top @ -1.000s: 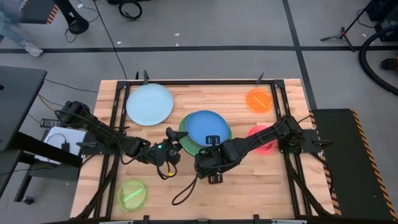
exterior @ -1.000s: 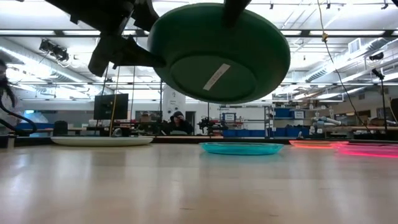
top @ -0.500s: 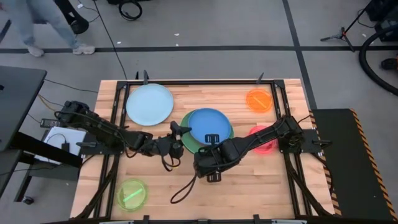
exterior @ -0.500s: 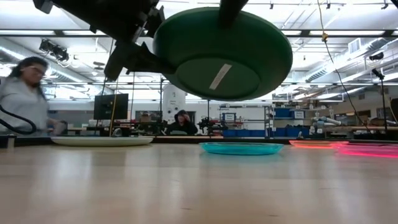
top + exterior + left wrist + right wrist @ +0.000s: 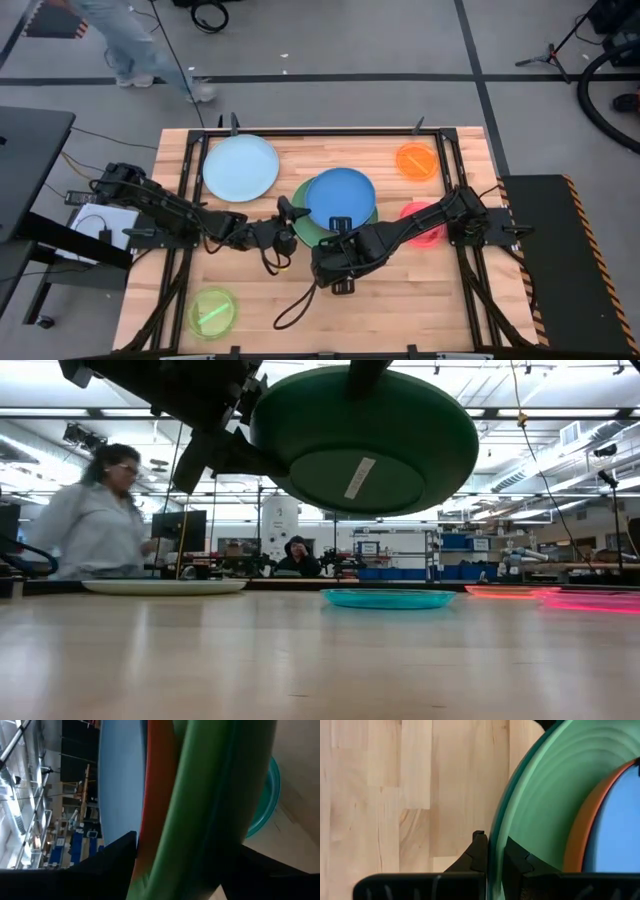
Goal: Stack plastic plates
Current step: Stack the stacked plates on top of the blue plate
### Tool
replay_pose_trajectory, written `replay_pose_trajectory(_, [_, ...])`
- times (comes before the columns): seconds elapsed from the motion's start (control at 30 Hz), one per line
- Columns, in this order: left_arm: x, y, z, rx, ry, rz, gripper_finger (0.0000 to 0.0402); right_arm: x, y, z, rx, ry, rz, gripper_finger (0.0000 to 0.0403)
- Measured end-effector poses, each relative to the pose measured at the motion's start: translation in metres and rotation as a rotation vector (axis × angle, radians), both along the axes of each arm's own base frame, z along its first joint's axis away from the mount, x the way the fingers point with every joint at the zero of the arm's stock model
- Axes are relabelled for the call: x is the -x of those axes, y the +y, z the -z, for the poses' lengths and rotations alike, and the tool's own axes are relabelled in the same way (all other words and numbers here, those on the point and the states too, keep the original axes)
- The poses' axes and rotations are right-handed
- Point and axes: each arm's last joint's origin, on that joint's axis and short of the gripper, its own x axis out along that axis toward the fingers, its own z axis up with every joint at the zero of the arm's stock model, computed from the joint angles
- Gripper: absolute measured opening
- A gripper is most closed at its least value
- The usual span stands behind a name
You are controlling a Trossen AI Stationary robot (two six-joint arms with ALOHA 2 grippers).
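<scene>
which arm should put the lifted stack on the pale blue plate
Left, probably: its tool is at the plate stack on the side facing the pale blue plate; the right tool would reach across.

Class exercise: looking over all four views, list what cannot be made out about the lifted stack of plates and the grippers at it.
- Teal plate: hidden in the high view under the lifted stack.
- Red-orange plate: only an edge shows, covered by the blue plate.
- Left gripper: in the low view, a dark shape, fingers unclear.
- Right gripper: mostly cut off by the wrist view's edge.
</scene>
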Motion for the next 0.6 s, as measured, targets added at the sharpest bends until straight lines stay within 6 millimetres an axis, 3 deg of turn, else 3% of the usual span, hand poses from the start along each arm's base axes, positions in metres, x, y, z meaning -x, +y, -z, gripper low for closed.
replay_pose_trajectory(0.4, [0.000,-0.005,-0.006,-0.053,-0.031,0.005,0.0303,-0.004,0.003,-0.002,-0.013,-0.052,-0.001,0.0029])
replay_pose_trajectory(0.6, [0.008,-0.024,-0.010,-0.121,-0.068,-0.070,0.0306,-0.002,0.004,-0.002,0.044,-0.054,-0.013,0.0029])
